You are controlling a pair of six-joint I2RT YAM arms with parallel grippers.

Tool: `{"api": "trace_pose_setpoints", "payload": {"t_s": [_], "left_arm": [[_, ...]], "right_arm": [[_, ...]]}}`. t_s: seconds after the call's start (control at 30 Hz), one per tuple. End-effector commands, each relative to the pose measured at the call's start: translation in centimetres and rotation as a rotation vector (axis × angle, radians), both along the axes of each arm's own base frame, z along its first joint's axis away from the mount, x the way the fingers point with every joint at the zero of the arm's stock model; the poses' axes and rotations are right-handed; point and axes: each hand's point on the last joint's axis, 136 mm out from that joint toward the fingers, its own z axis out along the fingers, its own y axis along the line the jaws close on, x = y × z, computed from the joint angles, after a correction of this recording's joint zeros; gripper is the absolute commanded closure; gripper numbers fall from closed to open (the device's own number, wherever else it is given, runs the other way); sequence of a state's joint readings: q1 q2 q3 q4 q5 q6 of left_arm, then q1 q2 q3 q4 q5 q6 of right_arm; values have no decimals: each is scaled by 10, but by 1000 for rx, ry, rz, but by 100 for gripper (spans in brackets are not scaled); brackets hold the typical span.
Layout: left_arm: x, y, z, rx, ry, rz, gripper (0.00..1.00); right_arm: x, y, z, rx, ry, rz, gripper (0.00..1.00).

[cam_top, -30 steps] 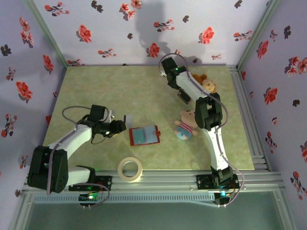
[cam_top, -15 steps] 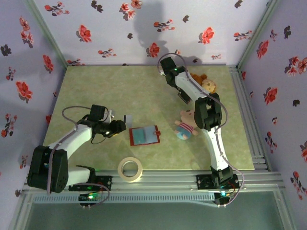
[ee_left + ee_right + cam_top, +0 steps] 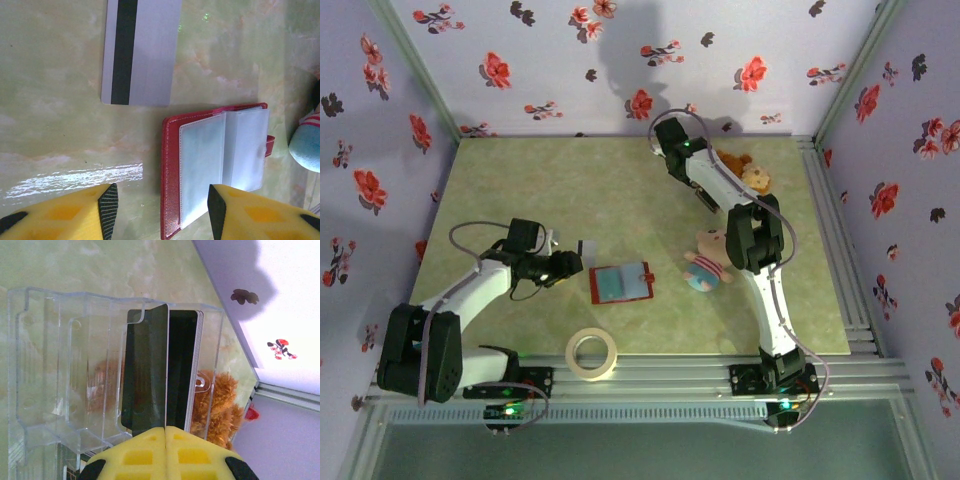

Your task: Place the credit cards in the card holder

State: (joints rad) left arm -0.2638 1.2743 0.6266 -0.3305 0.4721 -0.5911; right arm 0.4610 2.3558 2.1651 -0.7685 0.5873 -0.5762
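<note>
The red card holder lies open on the table, its pale pockets facing up. A grey credit card with a black stripe lies flat just beyond it. My left gripper hovers open over the holder's left edge, with nothing held. At the back, my right gripper is shut on the edge of a dark credit card, which stands in a clear slotted stand. More dark cards are stacked in the slot beside it.
A brown plush bear sits behind the stand. A pink-and-blue plush pig lies right of the card holder. A tape roll rests near the front edge. Flowered walls enclose the table.
My right gripper has shut on the dark card in the stand. The left arm and the card holder have not moved.
</note>
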Motion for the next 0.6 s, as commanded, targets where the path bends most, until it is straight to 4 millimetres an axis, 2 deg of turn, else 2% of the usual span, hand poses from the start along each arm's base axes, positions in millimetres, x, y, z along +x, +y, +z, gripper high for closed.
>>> {"api": "trace_pose_setpoints", "payload": {"t_s": [0.0,0.17,0.23,0.57], "left_arm": [[-2,-1,4,14,-8,-26,46],[-2,-2,8,0,-14,-23,46],[-2,-4,12,-16,-20,-25,46],[4,-7,49,-59,-111,-11,46]], "right_arm": [[-9,0,24,53,-1,-15,100],[-19,-3,17,133,59,-67,100],[-23,-2,21,207,77,-98,100],[-28,-7,69,375,-29,-214,100]]}}
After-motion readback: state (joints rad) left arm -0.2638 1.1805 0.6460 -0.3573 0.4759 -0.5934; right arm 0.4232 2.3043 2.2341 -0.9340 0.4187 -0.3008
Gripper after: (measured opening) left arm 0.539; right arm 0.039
